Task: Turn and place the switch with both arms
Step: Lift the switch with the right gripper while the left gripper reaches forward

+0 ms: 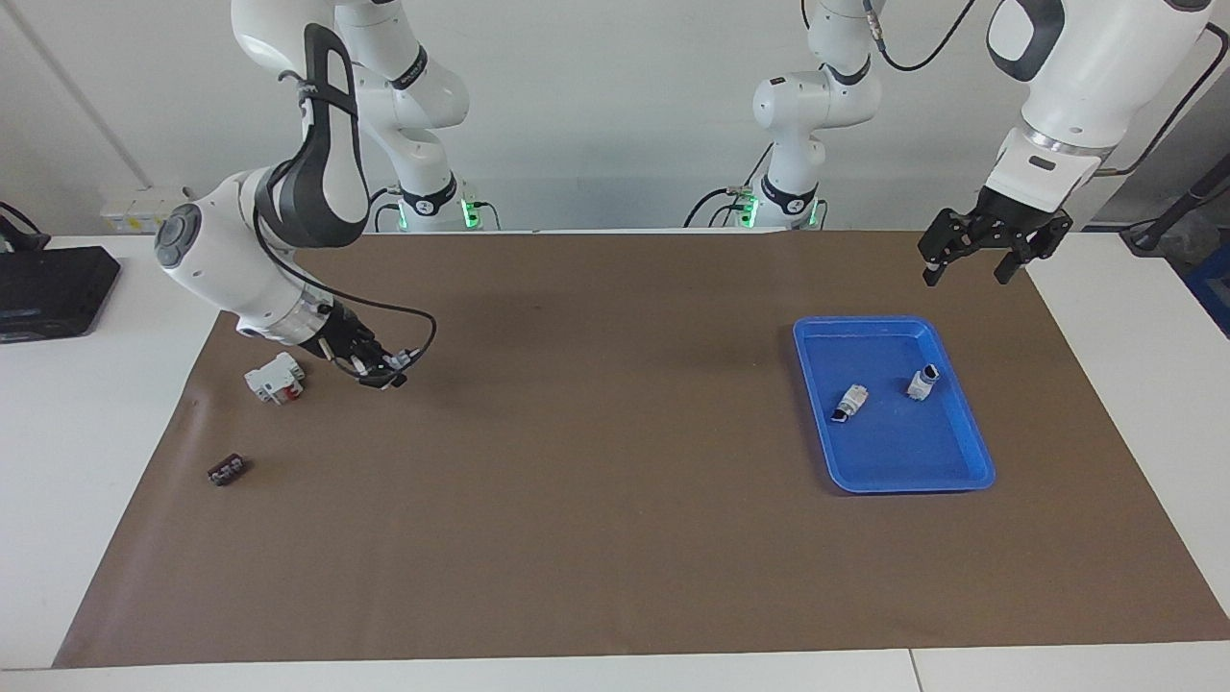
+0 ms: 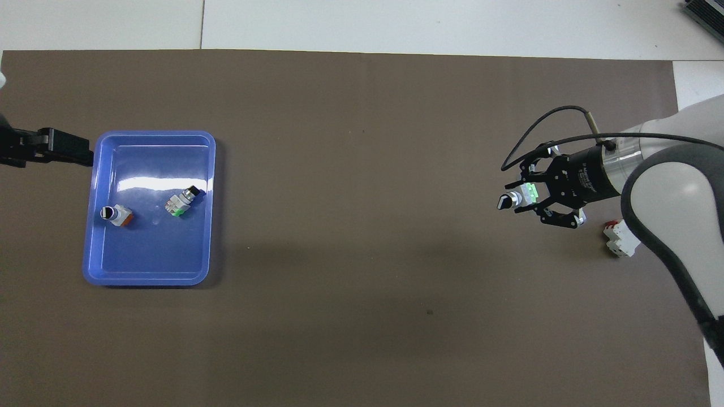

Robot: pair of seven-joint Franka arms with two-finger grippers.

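A: Where is the switch (image 2: 519, 198), and how does it lie?

B: It is held in the right gripper (image 2: 523, 199), above the brown mat (image 1: 596, 481) near the desk (image 1: 86, 432) edge at the right arm's end. The fingers pinch its white body; the bright green face is up in the overhead view. Its long axis runs level, roughly along the desk's length, with the dark stem pointing away from the gripper, toward the middle of the desk. In the facing view only its pale tip (image 1: 396, 360) shows at the fingertips.

A: What lies on the desk near it?

B: A larger white block with a red part (image 1: 275, 377) rests on the mat, near the gripper and closer to the desk's end edge. A small dark piece (image 1: 229, 470) lies toward the mat's corner at the desk edge away from the robots.

A: And the left gripper (image 1: 971, 264)?

B: It hangs in the air with fingers spread, holding nothing, over the mat beside the blue tray (image 1: 961, 461), at the tray's corner away from the robots and toward the left arm's end edge.

A: What does the tray hold?

B: Two small white pieces with black ends: one with green on it (image 2: 182, 202), lying on its side, and one with orange on it (image 2: 116, 214), its black end up toward the overhead camera. They lie apart.
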